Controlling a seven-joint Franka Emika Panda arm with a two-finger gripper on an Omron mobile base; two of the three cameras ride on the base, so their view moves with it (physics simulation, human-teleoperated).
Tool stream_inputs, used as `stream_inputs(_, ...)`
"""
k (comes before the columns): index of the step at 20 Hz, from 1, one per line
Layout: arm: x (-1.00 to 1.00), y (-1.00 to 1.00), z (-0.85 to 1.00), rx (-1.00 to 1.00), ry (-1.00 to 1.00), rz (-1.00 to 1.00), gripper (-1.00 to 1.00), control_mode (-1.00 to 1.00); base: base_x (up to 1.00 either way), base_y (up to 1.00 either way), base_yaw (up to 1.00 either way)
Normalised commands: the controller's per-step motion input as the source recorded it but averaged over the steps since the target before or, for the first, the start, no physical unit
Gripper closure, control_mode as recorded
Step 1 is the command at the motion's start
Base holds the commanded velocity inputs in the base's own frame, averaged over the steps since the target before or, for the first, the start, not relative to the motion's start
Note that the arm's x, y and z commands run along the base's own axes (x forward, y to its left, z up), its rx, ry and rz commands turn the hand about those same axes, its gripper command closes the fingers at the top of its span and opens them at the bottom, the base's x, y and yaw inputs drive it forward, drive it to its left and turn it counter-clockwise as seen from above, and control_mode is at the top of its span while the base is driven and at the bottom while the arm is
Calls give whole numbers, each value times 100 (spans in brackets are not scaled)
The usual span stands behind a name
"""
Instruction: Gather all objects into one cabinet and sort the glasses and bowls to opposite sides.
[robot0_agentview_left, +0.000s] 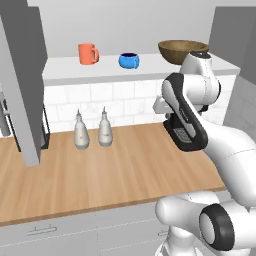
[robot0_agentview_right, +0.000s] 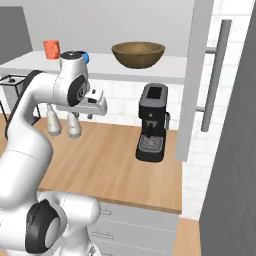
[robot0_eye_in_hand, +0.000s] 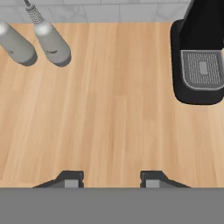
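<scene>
Here, from the left, an orange mug (robot0_agentview_left: 88, 54), blue cup (robot0_agentview_left: 129, 60) and bowl (robot0_agentview_left: 182, 51) line the shelf (robot0_agentview_left: 65, 72). From the right, a coffee machine (robot0_agentview_right: 153, 129) stands beside the door (robot0_agentview_right: 196, 75). Looking down, my claw (robot0_eye_in_hand: 112, 180) hangs spread and empty above the counter (robot0_eye_in_hand: 113, 113), two bottles (robot0_eye_in_hand: 51, 41) beyond.

No readable text, label, brand, number or sign is found in any view. The black espresso machine (robot0_agentview_right: 151, 123) on the light wooden tabletop (robot0_eye_in_hand: 113, 109) carries a dark top panel, but nothing legible is shown on it. The two white bottles with grey spouts (robot0_agentview_left: 91, 131) are each seen with a small dark marking, too blurred to read.
</scene>
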Motion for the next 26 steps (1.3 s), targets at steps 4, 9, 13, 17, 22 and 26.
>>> stream_inputs(4,0,0,0,0,0,0,-100,100,-4,0,0)
stream_inputs(9,0,0,0,0,0,0,-100,100,-28,0,0)
stream_inputs(13,0,0,0,0,0,0,-100,100,-46,1,0)
stream_inputs(17,0,0,0,0,0,0,-100,100,-48,1,0)
stream_inputs(22,0,0,0,0,0,0,-100,100,-44,3,0)
stream_inputs(26,0,0,0,0,0,0,-100,100,-42,8,6)
